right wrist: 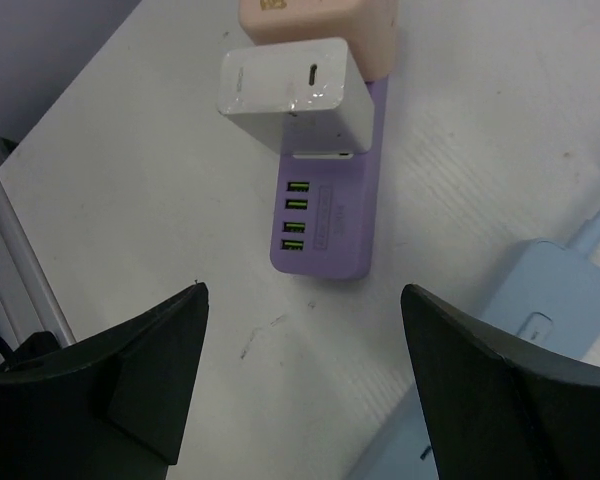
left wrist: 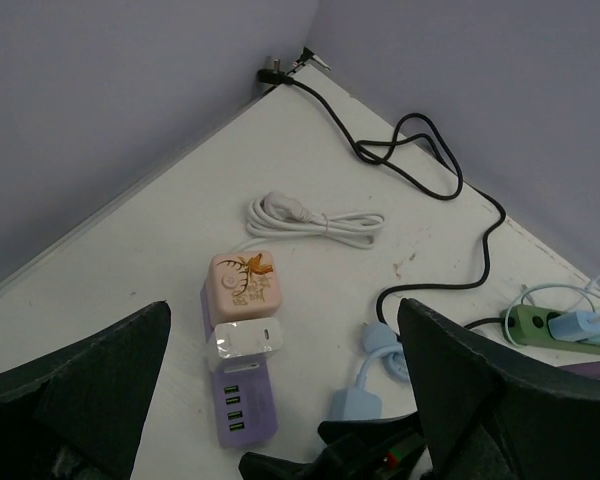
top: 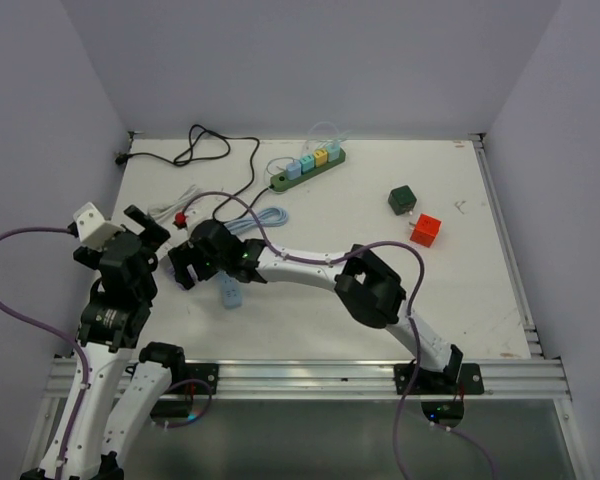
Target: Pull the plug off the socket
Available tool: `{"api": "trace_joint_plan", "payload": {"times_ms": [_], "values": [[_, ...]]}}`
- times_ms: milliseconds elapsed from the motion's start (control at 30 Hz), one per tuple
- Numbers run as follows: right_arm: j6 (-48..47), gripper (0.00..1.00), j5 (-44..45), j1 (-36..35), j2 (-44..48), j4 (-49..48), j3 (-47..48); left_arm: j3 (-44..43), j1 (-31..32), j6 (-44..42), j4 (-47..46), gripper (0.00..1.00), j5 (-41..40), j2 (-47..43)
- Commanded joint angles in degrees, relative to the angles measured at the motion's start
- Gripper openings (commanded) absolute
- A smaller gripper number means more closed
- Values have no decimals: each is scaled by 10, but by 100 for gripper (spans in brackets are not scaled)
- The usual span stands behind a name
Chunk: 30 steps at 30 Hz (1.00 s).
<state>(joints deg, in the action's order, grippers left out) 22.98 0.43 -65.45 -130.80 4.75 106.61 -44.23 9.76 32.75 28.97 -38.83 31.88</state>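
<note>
Right pincer [right wrist: 302, 290] spread above purple strip [right wrist: 330, 220], socket [top: 279, 182] well apart, plugs [top: 307, 163] seemingly seated

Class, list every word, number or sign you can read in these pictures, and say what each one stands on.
No text can be read.
Orange print on the pink cube: too blurred to read.
Faint print on the purple strip, beside its green ports: too small to read.

A white table [top: 480, 300] stands enclosed by plain lilac walls [top: 300, 60].
</note>
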Motion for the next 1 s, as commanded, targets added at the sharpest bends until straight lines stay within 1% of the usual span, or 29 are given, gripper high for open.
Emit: {"api": "trace_joint_plan", "payload": {"times_ms": [0, 133, 300, 367, 600, 833, 967], "values": [[14, 82, -24, -19, -34, 65, 70, -13, -4, 22, 6, 100, -35, -2], [21, 84, -6, -25, -79, 100, 126, -14, -4, 18, 4, 100, -27, 1], [46, 84, 28, -25, -133, 169, 220, -14, -4, 21, 8, 100, -38, -11], [51, 84, 33, -26, -145, 175, 242, -13, -4, 21, 7, 100, -38, -14], [77, 84, 84, -26, -178, 220, 292, -13, -4, 18, 5, 100, -33, -15], [88, 86, 84, -28, -207, 229, 330, -13, -4, 17, 4, 100, -30, -16], [103, 86, 93, -31, -218, 226, 331, -13, -4, 17, 3, 100, -28, -18]]}}
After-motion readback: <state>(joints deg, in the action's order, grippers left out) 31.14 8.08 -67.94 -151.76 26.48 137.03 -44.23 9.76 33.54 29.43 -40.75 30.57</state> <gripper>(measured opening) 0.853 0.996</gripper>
